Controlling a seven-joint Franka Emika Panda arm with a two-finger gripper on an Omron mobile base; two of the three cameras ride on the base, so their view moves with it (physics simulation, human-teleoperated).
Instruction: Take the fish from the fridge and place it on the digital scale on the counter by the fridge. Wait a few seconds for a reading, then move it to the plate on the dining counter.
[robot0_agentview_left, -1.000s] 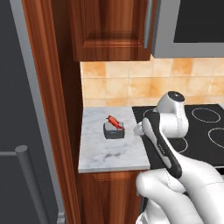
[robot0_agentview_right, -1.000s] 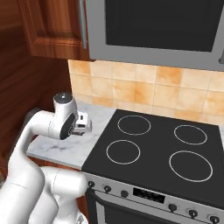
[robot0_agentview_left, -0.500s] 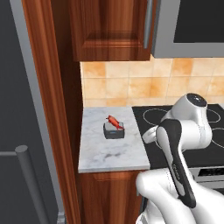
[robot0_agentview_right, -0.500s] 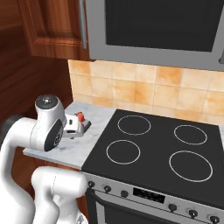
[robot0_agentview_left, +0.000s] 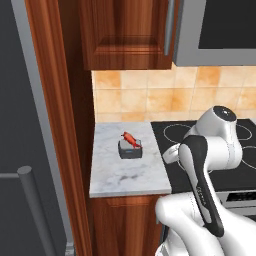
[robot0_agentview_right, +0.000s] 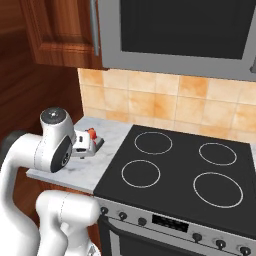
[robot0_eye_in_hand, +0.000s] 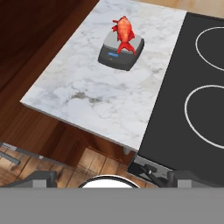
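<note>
One fish (robot0_eye_in_hand: 124, 31) lies on one digital scale (robot0_eye_in_hand: 121, 52), and that scale stands on one short marble counter (robot0_eye_in_hand: 100, 96). Beside the counter sits one black cooktop (robot0_agentview_right: 185, 170) marked with four white burner rings. Along the stove's front edge, six knobs can be counted in the right base view. One wooden wall cabinet (robot0_agentview_left: 127, 35) hangs above the counter. One dark bar handle (robot0_agentview_left: 37, 210) shows at the lower left.

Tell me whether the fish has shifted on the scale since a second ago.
No. The fish lies on the scale at the same spot on the counter as before.
</note>
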